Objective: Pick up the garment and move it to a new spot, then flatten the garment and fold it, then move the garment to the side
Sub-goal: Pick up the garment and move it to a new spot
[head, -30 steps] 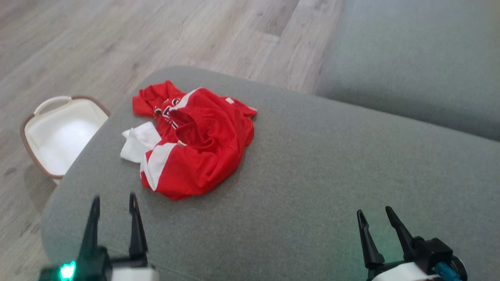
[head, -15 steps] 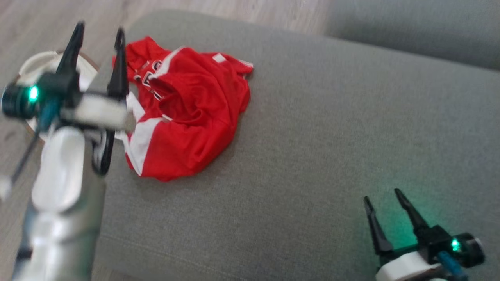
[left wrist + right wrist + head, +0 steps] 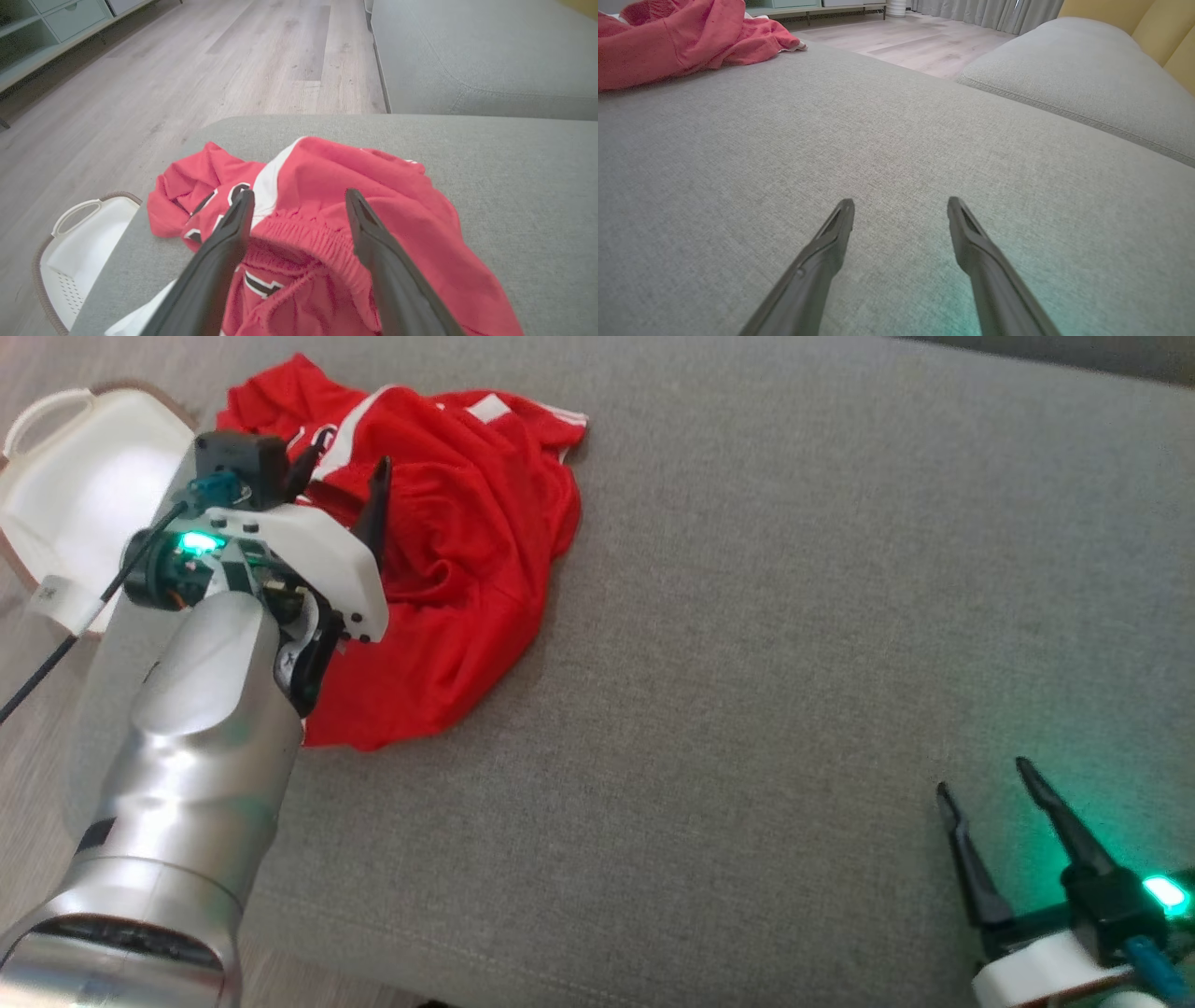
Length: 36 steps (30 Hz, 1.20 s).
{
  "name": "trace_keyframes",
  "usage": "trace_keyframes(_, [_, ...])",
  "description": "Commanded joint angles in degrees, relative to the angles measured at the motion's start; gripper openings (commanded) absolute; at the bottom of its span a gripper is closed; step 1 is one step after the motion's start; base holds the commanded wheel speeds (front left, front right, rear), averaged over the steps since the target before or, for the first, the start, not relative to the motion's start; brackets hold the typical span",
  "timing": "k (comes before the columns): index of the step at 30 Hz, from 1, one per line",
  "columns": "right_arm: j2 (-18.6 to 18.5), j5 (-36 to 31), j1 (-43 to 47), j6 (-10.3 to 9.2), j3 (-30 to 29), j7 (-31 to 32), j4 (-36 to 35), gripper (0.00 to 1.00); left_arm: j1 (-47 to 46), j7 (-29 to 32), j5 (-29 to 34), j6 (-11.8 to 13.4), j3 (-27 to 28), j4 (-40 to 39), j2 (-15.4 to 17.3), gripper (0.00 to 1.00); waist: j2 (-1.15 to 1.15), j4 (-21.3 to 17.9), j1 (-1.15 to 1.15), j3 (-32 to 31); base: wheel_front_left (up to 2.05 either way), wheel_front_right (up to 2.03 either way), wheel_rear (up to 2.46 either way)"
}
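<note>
left gripper (image 3: 341, 476): rises from near left edge, now spread over the crumpled red garment (image 3: 476, 551) | head view: tilts down, scene shifts | right gripper (image 3: 990, 793): lowers a little

Left claw (image 3: 341, 476) hides part of garment (image 3: 467, 551).

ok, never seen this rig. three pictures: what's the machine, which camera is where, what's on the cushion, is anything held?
It is a wheeled robot with two arms, each ending in a two-fingered gripper. The wide picture comes from its head, looking down; the other two come from cameras on each wrist, looking along that gripper's fingers. A crumpled red garment lies on a grey sofa cushion, with a white basket on the floor beside it. The left gripper is open, its fingers astride the garment's elastic waistband, gripping nothing. The right gripper is open over bare cushion.
</note>
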Motion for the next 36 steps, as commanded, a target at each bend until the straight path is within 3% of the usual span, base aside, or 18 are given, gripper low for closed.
trace_keyframes(1, [-1.47, 0.53, 0.30, 0.44, 0.78, -0.62, -2.06, 1.00, -2.99, -0.74, -0.60, 0.12, 0.87, -1.07, 2.64, 1.00, 0.00, 0.06, 0.00, 1.31, 0.00, 0.00, 0.00])
trace_keyframes(12, [-3.47, 0.55, 0.43, 0.44, -1.51, -0.62, -5.62, 1.00, -6.83, -5.17, -7.89, 0.12, -7.01, 5.24, 2.16, 1.00, 0.00, 0.83, 0.00, 7.14, 0.00, 0.00, 0.00])
trace_keyframes(13, [-3.43, 0.58, 0.21, 0.44, -1.51, -0.62, -5.69, 1.00, -6.94, -4.98, -8.36, 0.12, -8.08, 5.50, 2.16, 0.93, 0.00, 0.71, 0.00, 7.46, 0.00, 0.00, 0.00])
trace_keyframes(14, [-3.38, 0.58, -0.05, 0.44, -1.52, -0.62, -5.72, 1.00, -7.01, -4.76, -9.01, 0.12, -9.07, 5.67, 2.21, 0.47, 0.00, 0.61, 0.00, 7.70, 0.00, 0.00, 0.00])
trace_keyframes(16, [-3.15, 0.61, -0.60, 0.44, -1.48, -0.62, -5.72, 1.00, -7.34, -4.80, -10.31, 0.12, -10.74, 5.87, 2.79, 0.00, 0.00, 0.34, 0.00, 8.02, 0.00, 0.00, 0.00])
trace_keyframes(27, [-0.42, 1.07, -3.29, 0.44, -0.51, -0.62, -3.99, 1.00, -11.29, -13.29, -12.69, 0.11, -16.85, 6.65, 7.19, 0.00, 0.00, -1.78, 0.00, 4.55, 0.00, 0.00, 0.00])
trace_keyframes(36, [4.40, 2.07, -3.77, 0.44, 1.98, -0.62, -0.59, 1.00, -15.80, -18.20, -12.23, 0.11, -23.97, 3.29, 11.57, 0.00, 0.00, -4.72, 0.00, -5.79, 0.00, 0.00, 0.00])
